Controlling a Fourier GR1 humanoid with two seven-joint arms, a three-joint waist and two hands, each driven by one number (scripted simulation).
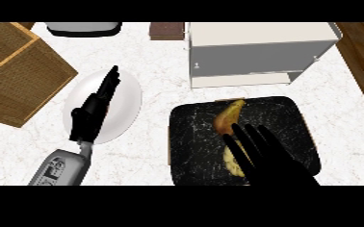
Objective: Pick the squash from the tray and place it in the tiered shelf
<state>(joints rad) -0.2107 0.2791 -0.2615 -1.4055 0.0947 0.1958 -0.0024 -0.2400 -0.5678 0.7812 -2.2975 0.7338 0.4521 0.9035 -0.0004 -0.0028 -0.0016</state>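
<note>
Head view looks steeply down on a pale marbled counter [162,79]. A dark speckled tray [193,125] lies at the lower right, and the squash [229,117] rests on it, left of the tray's middle. An orange-brown pear lies toward the far side, and the pale yellow squash lies nearer the robot.

The right hand [276,167] comes in from the lower edge over the tray, its fingers straight and spread apart, curled round nothing. The fingers cover part of the squash; they may be touching it, though the angle does not settle that.

The tiered shelf [249,38], white and grey, stands just beyond the tray's far edge.

At the left, the left hand [91,111] hangs over a white plate [126,98], fingers straight, held together and pointing away from the robot. A brown woven panel [32,77] lies at the far left.
</note>
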